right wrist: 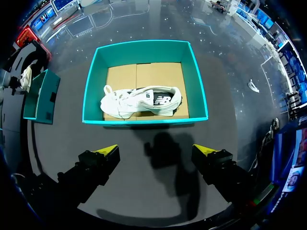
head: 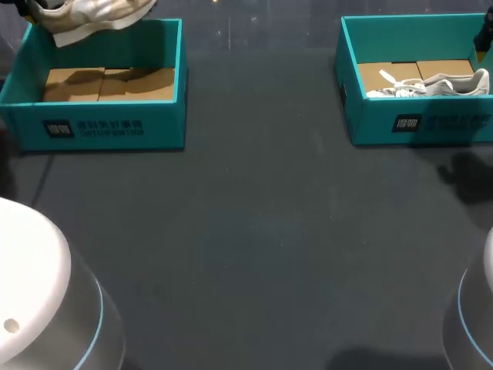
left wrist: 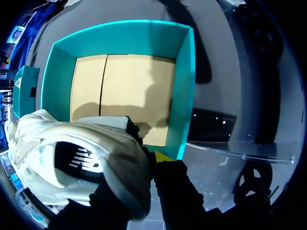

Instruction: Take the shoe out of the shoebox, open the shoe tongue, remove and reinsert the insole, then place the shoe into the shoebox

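A white shoe (head: 92, 17) hangs above the back edge of the left teal shoebox (head: 100, 127), whose cardboard floor is bare. In the left wrist view my left gripper (left wrist: 151, 160) is shut on this shoe (left wrist: 72, 158) at its collar, over the box's rim (left wrist: 184, 96). A second white shoe (head: 435, 83) stands upright in the right teal shoebox (head: 420, 123). My right gripper (right wrist: 157, 151) stands open above the table, short of that box's near wall (right wrist: 144, 120), with the shoe (right wrist: 144, 100) ahead of it. Only a sliver of it (head: 484, 38) shows in the head view.
Dark table (head: 254, 231) spreads open between and in front of the two boxes. The bases of my arms (head: 38, 301) fill the near corners. The left box (right wrist: 41, 96) stands off to the side in the right wrist view.
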`<state>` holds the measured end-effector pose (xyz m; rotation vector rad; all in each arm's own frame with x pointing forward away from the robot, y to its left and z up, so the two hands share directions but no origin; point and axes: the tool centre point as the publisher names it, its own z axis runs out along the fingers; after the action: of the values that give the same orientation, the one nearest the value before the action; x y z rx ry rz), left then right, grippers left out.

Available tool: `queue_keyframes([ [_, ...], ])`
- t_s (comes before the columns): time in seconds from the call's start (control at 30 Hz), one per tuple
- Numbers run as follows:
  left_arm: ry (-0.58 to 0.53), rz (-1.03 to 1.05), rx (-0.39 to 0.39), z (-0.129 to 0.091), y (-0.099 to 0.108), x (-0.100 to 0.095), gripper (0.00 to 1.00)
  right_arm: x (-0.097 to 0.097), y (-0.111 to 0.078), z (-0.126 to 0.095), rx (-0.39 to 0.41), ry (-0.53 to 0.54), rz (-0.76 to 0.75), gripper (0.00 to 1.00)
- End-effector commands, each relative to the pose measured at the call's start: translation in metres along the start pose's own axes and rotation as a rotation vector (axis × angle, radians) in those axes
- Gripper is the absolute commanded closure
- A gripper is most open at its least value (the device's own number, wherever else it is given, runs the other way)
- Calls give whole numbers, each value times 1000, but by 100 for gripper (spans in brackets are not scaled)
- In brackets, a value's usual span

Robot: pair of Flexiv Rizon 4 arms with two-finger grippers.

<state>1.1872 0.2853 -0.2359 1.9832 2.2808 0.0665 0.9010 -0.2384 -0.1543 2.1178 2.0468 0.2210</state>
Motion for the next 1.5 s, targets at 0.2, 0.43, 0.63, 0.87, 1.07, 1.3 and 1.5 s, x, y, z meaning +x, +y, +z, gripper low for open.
queue_keyframes([
  [0.2, 62, 45, -55, -58, -36, -9, 100, 0, 0, 0, 0, -2, 1, 0],
  [0.43, 123, 97, -4, -78, -51, -21, 100, 0, 0, 0, 0, -2, 1, 0],
  [0.63, 123, 97, -4, -78, -51, -21, 100, 0, 0, 0, 0, -2, 1, 0],
  [0.87, 123, 97, -4, -78, -51, -21, 100, 0, 0, 0, 0, -2, 1, 0],
  [1.07, 93, 135, -54, -128, -108, -33, 100, 0, 0, 0, 0, -2, 1, 0],
  [1.3, 97, 192, -72, -157, -180, -54, 100, 0, 0, 0, 0, -2, 1, 0],
  [1.5, 153, 238, -69, -155, -249, -74, 100, 0, 0, 0, 0, -2, 1, 0],
])
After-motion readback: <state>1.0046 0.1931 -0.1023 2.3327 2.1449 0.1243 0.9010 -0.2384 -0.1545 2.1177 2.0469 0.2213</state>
